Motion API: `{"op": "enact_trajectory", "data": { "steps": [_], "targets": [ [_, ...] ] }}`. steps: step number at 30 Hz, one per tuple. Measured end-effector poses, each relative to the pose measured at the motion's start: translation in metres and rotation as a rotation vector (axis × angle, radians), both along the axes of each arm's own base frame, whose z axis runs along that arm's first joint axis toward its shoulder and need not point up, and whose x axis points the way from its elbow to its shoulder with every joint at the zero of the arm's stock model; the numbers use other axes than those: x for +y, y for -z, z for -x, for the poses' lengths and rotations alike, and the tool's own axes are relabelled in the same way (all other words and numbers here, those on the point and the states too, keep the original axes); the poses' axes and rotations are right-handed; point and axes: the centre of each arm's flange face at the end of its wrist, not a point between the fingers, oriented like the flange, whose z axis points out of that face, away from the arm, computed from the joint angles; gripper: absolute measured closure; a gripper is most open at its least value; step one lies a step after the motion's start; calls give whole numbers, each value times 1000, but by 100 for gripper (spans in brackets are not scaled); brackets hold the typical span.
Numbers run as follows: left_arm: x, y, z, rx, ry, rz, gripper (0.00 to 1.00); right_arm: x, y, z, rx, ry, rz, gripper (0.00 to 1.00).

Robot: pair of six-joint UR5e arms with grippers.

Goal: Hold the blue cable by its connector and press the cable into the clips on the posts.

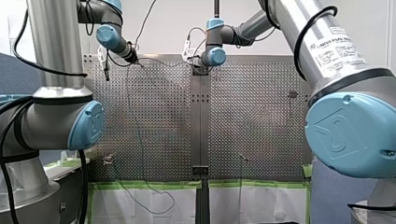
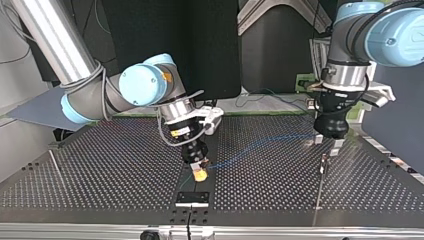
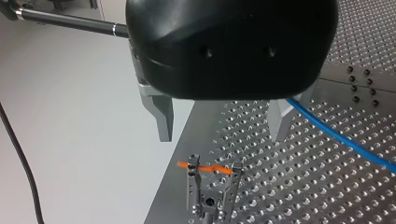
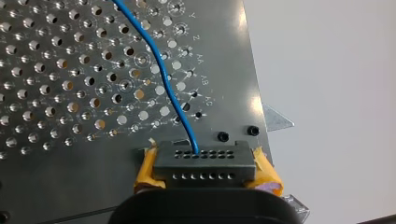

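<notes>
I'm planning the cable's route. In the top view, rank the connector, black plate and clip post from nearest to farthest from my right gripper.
1. The connector: held by my right gripper, between its fingers.
2. The black plate: close by, at the table's near edge.
3. The clip post: farthest, at the view's right.

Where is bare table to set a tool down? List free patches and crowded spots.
Top view, free: the perforated metal table left of my right pincer, and the stretch between the thin blue cable and the near edge. Crowded: the middle, where that pincer holds the grey connector, and around my left pincer by the slim metal clip post.
</notes>
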Motion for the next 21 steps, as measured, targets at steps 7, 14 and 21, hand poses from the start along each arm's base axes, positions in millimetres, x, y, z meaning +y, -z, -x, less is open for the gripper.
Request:
{"op": "enact_trajectory", "data": {
  "steps": [7, 14, 21],
  "targets": [
    [-6, 2, 5, 15, -11, 8, 0, 0, 0, 0, 4, 1, -2, 100],
    [-22, 21, 14, 80, -5, 17, 0, 0, 1, 0, 5, 1, -2, 100],
    [-39, 37, 20, 149, -5, 37, 0, 0, 1, 1, 7, 2, -2, 100]
  ]
}}
